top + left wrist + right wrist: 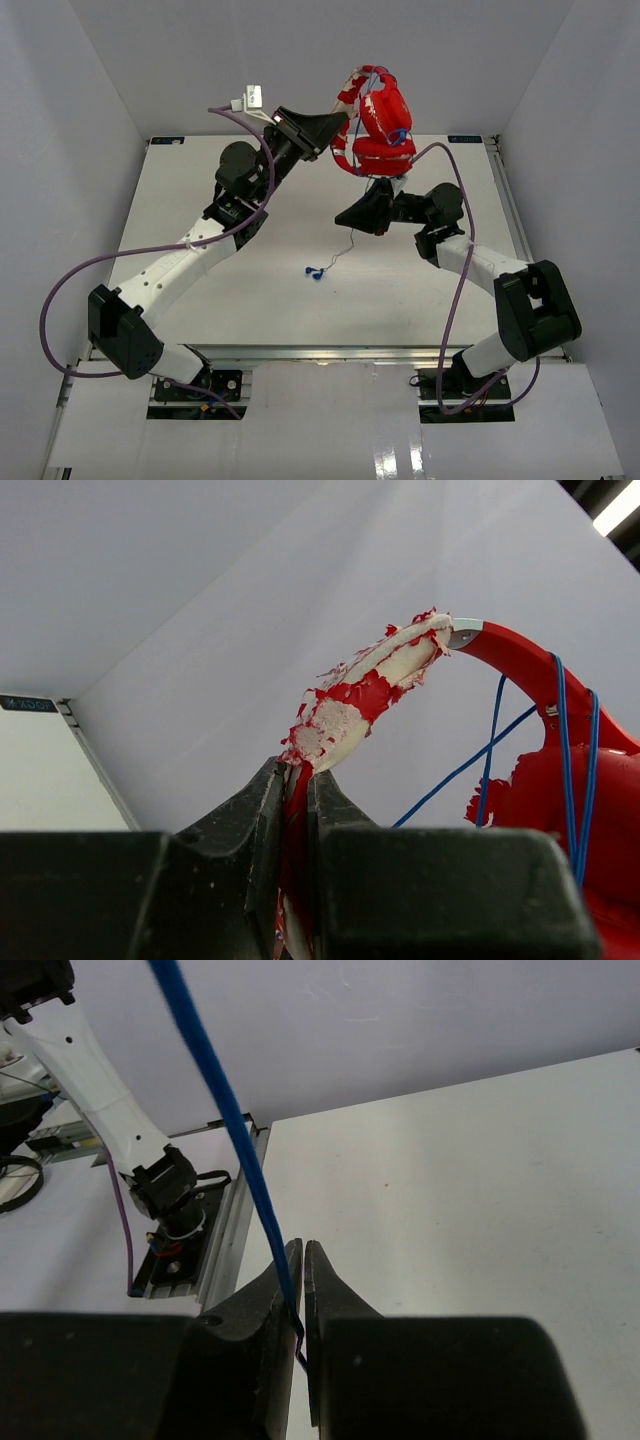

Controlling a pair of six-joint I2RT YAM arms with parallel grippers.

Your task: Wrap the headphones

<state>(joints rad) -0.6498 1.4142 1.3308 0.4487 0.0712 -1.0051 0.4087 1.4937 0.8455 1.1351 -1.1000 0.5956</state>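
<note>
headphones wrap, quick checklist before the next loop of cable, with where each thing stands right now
1. Left gripper shut on the headphones at the headband: ok.
2. Right gripper shut on the blue cable: ok.
3. Headphones held up off the table: ok.
4. Cable turns sitting on the headphones: ok, blue strands cross the red body.
5. Loose cable end free: ok, it lies on the table with nothing on it.
6. Headband padding sound at the grip: not ok, it is flaking.
</note>
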